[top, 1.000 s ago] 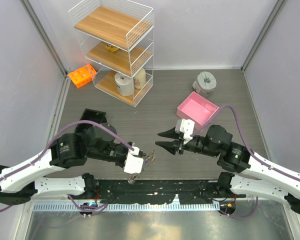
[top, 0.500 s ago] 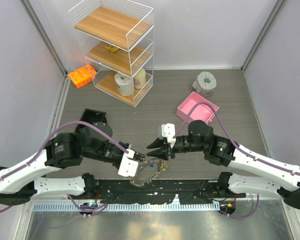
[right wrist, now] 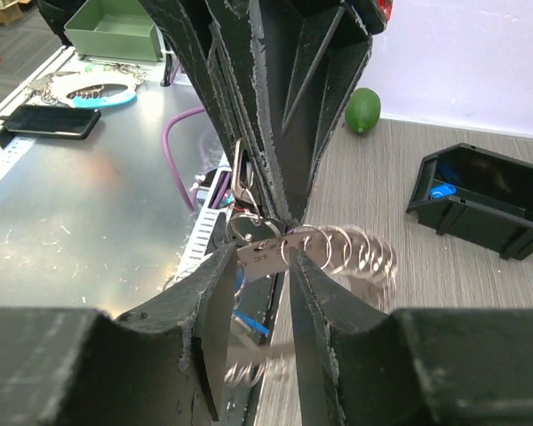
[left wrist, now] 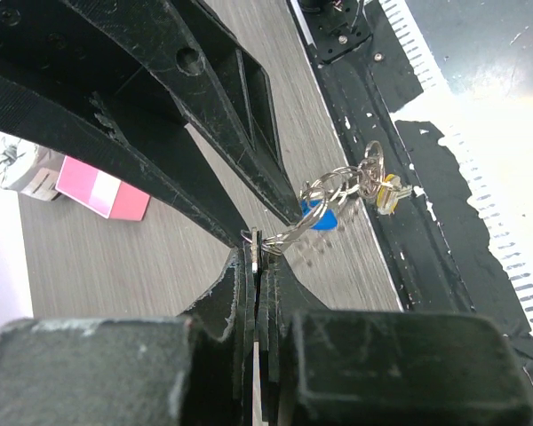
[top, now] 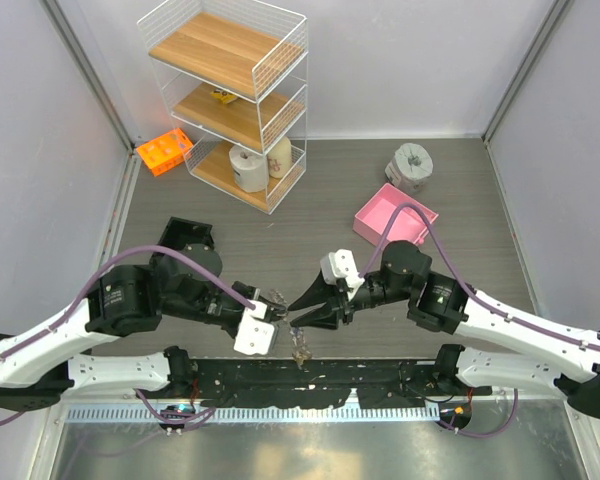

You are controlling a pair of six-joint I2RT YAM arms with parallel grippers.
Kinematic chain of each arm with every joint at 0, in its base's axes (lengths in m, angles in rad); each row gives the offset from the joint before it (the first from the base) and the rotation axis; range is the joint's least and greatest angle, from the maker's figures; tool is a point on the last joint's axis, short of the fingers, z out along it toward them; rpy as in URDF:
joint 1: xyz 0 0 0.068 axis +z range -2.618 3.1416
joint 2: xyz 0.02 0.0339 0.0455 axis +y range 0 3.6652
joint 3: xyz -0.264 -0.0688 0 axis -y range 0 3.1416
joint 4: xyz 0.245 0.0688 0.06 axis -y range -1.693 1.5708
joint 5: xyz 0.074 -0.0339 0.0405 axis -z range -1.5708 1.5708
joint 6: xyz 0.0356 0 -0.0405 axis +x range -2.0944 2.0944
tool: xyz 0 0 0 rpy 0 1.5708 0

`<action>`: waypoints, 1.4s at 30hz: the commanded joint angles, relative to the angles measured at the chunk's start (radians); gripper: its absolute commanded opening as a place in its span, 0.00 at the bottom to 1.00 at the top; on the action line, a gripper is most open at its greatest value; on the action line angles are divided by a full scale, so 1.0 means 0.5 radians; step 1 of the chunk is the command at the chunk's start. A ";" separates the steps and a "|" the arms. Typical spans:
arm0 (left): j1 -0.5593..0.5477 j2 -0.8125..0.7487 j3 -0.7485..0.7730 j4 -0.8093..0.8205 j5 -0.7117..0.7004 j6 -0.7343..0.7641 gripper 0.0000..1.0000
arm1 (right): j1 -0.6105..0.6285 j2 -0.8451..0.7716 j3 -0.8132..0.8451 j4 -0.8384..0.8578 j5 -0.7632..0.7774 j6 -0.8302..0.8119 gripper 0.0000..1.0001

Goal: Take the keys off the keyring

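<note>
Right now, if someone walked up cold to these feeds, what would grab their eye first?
The two arms meet tip to tip over the near edge of the table: the left gripper is shut on the keyring, and the right gripper is partly open beside it, holding nothing. Next come the pink box right of centre and the white wire shelf at the back left.

The top camera looks down on the whole desk (top: pixel 310 210). Both wrist cameras sit close by the keyring (right wrist: pixel 351 253).
</note>
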 commanded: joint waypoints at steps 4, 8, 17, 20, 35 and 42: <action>0.006 -0.029 0.096 0.093 0.077 0.015 0.00 | -0.002 0.064 0.067 0.202 -0.073 0.083 0.36; 0.009 -0.041 0.096 0.111 0.096 0.015 0.00 | -0.002 0.092 0.073 0.238 -0.100 0.110 0.36; 0.006 -0.032 0.099 0.108 0.123 0.030 0.00 | -0.002 0.107 0.067 0.337 -0.180 0.166 0.41; 0.006 -0.032 0.096 0.111 0.120 0.033 0.00 | -0.002 0.101 0.061 0.364 -0.205 0.178 0.45; 0.009 -0.072 0.111 0.197 0.068 0.045 0.00 | 0.001 0.138 -0.016 0.555 -0.358 0.331 0.34; 0.009 -0.094 0.099 0.259 0.062 0.051 0.00 | 0.026 0.174 -0.022 0.610 -0.370 0.365 0.41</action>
